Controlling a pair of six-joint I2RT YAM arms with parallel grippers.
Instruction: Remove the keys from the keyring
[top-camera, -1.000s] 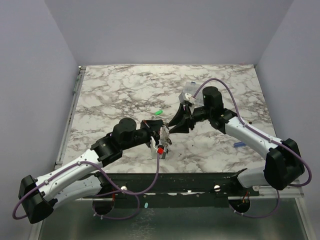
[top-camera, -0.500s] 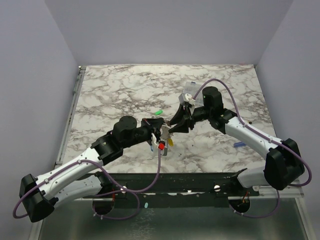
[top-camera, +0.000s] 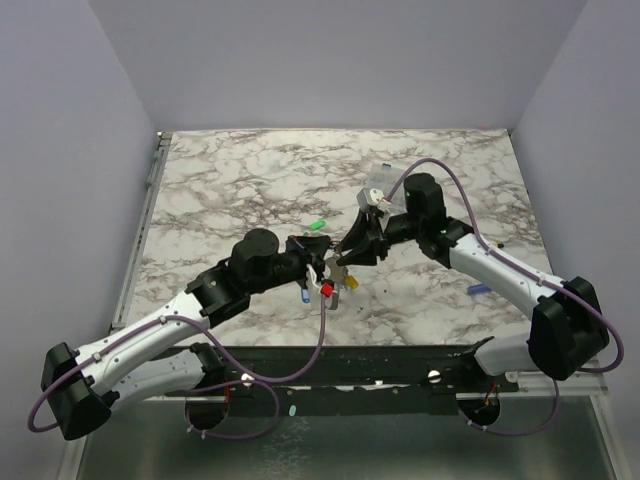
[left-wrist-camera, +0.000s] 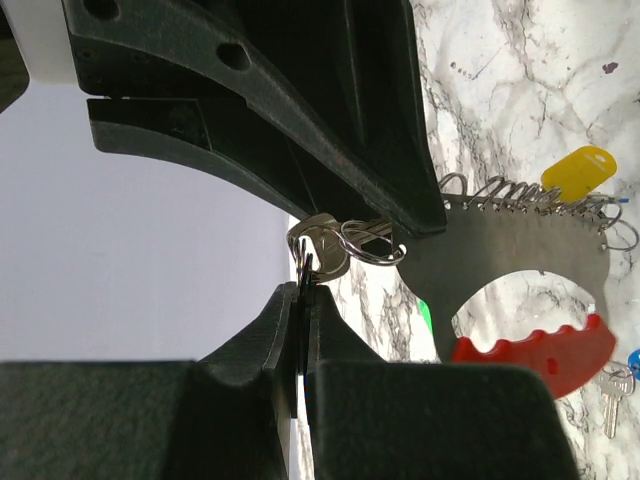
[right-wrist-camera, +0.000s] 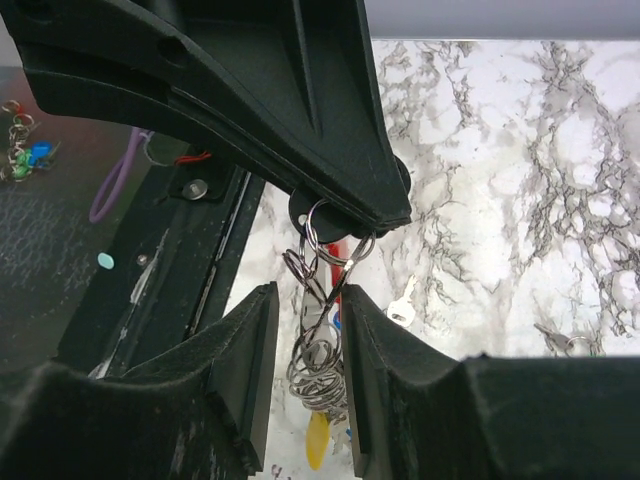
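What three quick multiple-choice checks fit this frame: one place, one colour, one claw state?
1. Where is the key bunch?
A. Hanging where the left claw and right claw meet, over the middle of the table
B. Flat at the table's far edge
C. Out of view

2. Which tag hangs beside the red piece?
A. White
B. Purple
C. Yellow

3. The left claw is:
A. Wide open
B. Shut on the key bunch
C. Hidden

Answers:
1 A, the top view shows both claws meeting at the bunch.
2 C, the yellow tag shows right beside the red.
3 B, the left wrist view shows its fingers pinching a silver piece of the bunch.
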